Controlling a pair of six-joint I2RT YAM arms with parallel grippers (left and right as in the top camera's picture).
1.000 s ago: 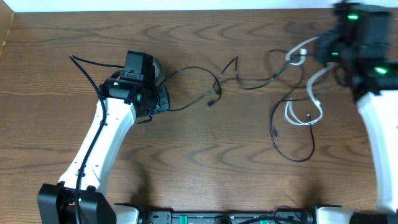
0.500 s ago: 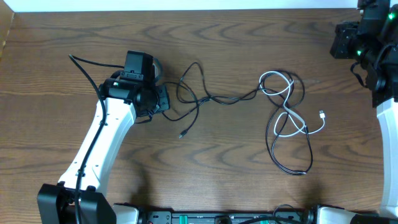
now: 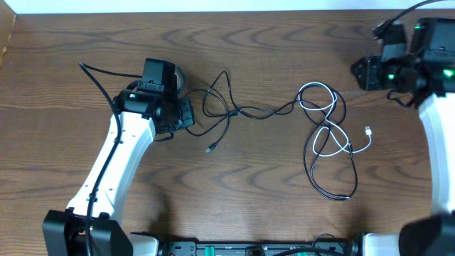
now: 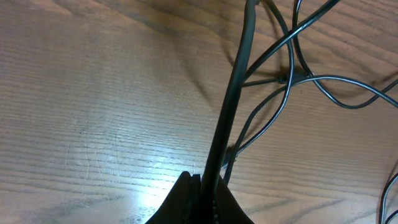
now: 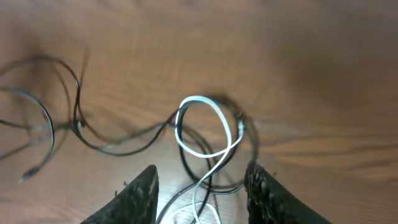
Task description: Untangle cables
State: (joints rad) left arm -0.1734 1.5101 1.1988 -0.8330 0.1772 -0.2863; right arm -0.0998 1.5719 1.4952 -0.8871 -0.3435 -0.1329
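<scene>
My left jaws pinch the black cable [image 4: 224,124]; the right jaws gape, empty. The white cable [image 5: 199,99] seems limp; I would take its loop.

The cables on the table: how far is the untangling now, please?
Done: nothing clearly; the white cable is looped through a black loop on the right side. In hand: the left gripper is shut on a thin black cable running toward that tangle; the right gripper hangs open above it, holding nothing. Left: free the white cable from the black loop and lay each cord apart.
</scene>
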